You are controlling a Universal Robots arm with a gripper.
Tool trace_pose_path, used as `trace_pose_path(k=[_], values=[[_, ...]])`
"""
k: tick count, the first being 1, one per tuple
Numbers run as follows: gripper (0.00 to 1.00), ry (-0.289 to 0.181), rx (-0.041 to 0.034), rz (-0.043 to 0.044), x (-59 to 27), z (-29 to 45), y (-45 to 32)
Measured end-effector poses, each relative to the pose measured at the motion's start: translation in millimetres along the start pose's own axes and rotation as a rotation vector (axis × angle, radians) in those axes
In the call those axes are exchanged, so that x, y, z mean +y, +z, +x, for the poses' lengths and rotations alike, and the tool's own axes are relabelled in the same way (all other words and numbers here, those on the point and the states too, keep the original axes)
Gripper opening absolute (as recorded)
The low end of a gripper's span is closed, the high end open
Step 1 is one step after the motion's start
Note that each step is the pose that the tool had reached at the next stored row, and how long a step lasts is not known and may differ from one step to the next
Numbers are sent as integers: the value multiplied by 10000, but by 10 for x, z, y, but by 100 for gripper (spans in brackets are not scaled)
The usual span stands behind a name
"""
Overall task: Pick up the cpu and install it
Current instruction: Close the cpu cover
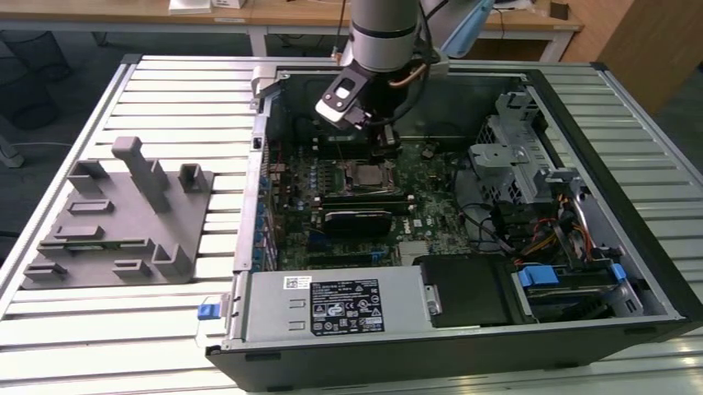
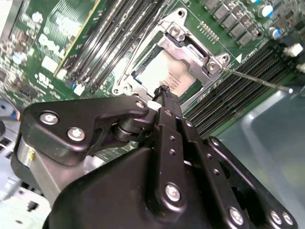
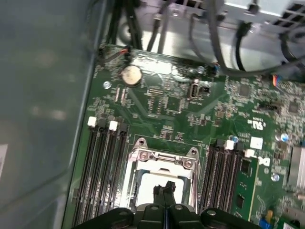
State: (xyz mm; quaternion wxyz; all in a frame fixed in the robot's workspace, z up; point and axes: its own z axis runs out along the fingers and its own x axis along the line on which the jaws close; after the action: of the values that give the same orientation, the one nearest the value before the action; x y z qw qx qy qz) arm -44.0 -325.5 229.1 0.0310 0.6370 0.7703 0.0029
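Silver shows inside the socket frame (image 2: 187, 46), toward the far side of the open computer case (image 1: 329, 364): the cpu (image 2: 159, 72) lies flat there. The gripper (image 2: 164, 90) hangs right over it, fingers pressed together, gripping nothing. I reckon the chip is light, stiff, slick-topped and fragile. Its thin opposite edges look the place to pinch.

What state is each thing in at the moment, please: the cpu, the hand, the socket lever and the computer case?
cpu: lying flat inside the socket frame, not held.
hand: shut, empty, fingertips right by the cpu; contact unclear.
socket lever: sticking out from the socket, apparently unlatched.
computer case: lying on its side, side panel off.
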Motion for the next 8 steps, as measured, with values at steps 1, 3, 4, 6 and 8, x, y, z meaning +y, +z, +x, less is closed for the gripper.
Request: trace_pose_path(k=[1,3,4,6,8], values=[[11,-191,9,-9,0,0,0],[11,-550,24,-25,0,0,0],[11,-728,32,-33,0,0,0],[11,-1092,49,-48,0,0,0],[11,-1452,64,-64,0,0,0]])
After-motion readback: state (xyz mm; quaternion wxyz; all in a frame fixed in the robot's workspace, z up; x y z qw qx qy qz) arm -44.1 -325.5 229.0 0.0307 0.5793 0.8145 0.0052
